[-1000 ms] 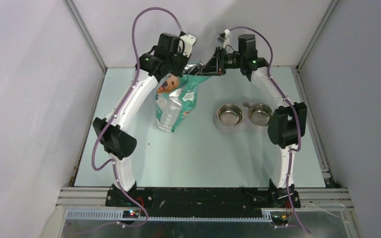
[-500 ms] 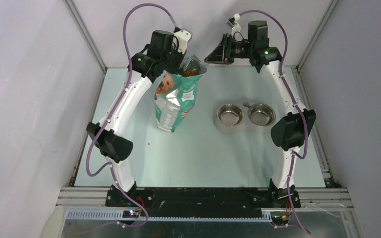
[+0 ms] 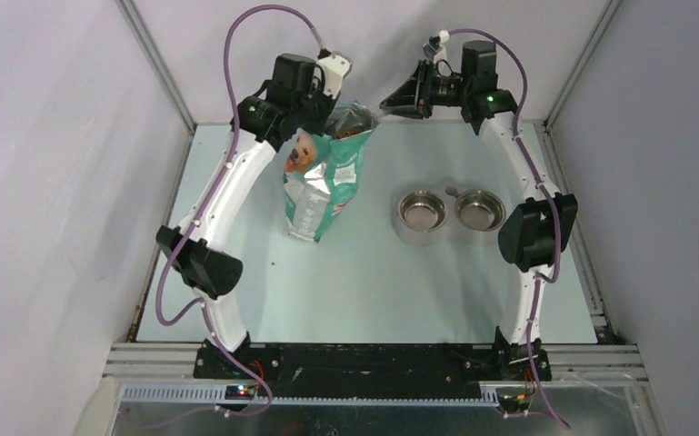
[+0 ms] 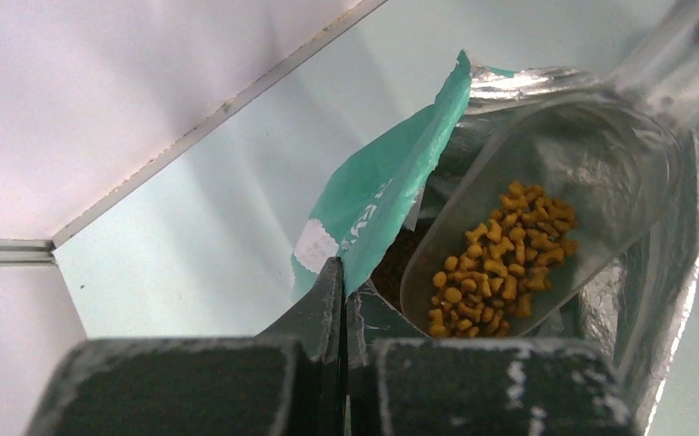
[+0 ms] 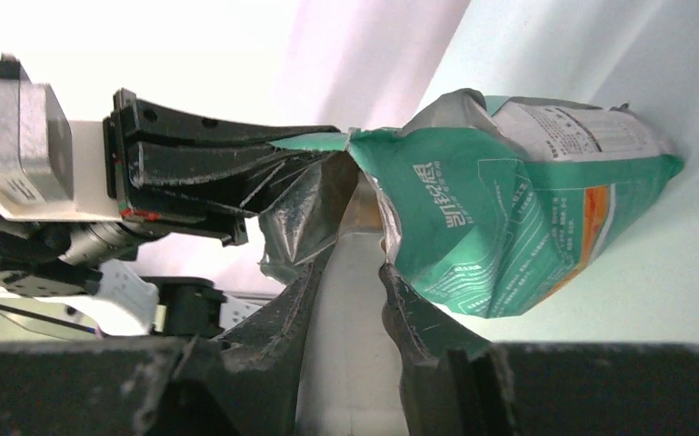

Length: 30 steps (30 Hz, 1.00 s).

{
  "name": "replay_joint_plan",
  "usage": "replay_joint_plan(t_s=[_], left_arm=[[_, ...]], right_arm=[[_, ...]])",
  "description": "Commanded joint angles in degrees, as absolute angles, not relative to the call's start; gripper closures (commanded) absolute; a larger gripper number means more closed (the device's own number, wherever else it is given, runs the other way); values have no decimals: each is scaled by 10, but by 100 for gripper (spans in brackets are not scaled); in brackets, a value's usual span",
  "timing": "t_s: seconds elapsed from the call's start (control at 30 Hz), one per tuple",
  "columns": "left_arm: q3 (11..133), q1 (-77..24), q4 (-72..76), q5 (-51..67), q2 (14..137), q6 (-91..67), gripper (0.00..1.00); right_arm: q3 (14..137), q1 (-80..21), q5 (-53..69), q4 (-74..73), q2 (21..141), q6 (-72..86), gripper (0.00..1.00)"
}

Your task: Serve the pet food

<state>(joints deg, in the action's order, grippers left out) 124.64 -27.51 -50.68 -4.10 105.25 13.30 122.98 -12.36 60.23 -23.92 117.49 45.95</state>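
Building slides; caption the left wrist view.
Left gripper pinching teal-green foil bag; clear plastic scoop holding small brown kibble pellets.

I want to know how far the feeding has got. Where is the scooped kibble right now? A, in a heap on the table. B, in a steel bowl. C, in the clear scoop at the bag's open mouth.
C: the left wrist view shows the pet food lying in the clear scoop over the open bag, and the steel bowls look empty from above.
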Motion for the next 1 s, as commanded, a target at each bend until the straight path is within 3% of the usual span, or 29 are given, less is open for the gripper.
replay_joint_plan(t_s=[0.0,0.43,0.7,0.97], left_arm=[[1303,-285,-474,-46,1020,181,100],[1310,-304,-478,-83,1026,190,100],[1307,-304,-473,-97,1022,201,100],[1311,-306,-475,-116,1026,220,100]], right_arm=[[1213,-111,610,-125,1174,585,100],[1206,-110,525,-163,1153,649,100],[1157,-91,588,-97,1145,691,100],[1134,-62,578,-53,1121,760,100]])
